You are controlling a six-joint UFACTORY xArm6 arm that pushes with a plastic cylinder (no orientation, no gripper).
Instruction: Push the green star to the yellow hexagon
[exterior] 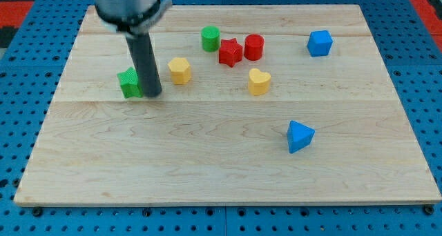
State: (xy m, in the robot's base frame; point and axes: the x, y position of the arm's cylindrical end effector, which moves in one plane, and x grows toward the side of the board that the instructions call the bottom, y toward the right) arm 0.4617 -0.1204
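The green star [128, 83] lies at the left of the wooden board, partly hidden by my rod. My tip [152, 94] stands on the board right against the star's right side, between the star and the yellow hexagon [179, 70]. The hexagon sits a short way to the right of the rod and a little nearer the view's top.
A green cylinder [210, 38], a red star [230, 52] and a red cylinder [254, 47] cluster near the top middle. A yellow heart [259, 82] lies right of the hexagon. A blue cube [320, 43] is at the top right, a blue triangle [298, 136] lower right.
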